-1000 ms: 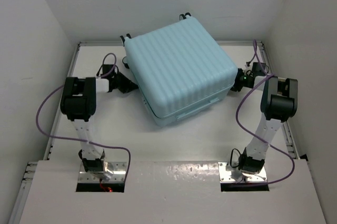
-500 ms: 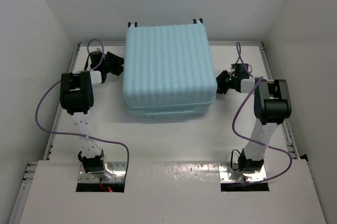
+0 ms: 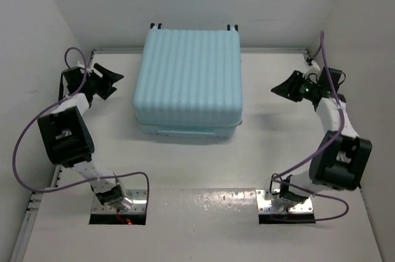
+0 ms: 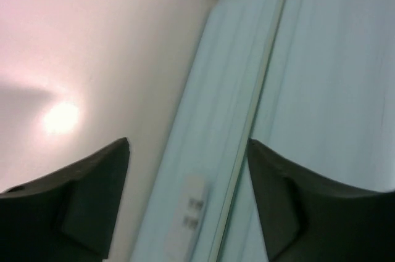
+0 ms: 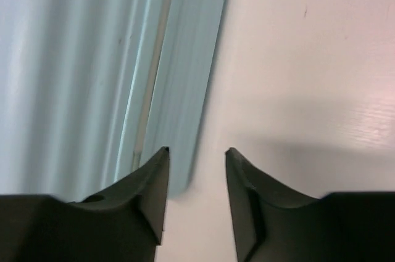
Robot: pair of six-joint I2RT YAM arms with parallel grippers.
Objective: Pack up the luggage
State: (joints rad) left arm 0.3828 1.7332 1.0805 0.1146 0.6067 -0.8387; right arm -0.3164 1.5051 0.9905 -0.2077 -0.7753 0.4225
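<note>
Luggage [image 3: 188,77] lies shut and flat at the far middle of the table [image 3: 203,169], squared to its edges, where a second ago we saw it turned cornerwise. Both arms have swung out clear of it: the left gripper [image 3: 113,83] now has its jaws spread wide on nothing. The right gripper [image 3: 282,87] shows jaws parted by what looks, in our blurred wrist view, like a narrower gap, also empty.

luggage [image 3: 188,80] on table [image 3: 185,163], toward the back, left tool [image 3: 111,84] to its left, right tool [image 3: 282,88] to its right
</note>
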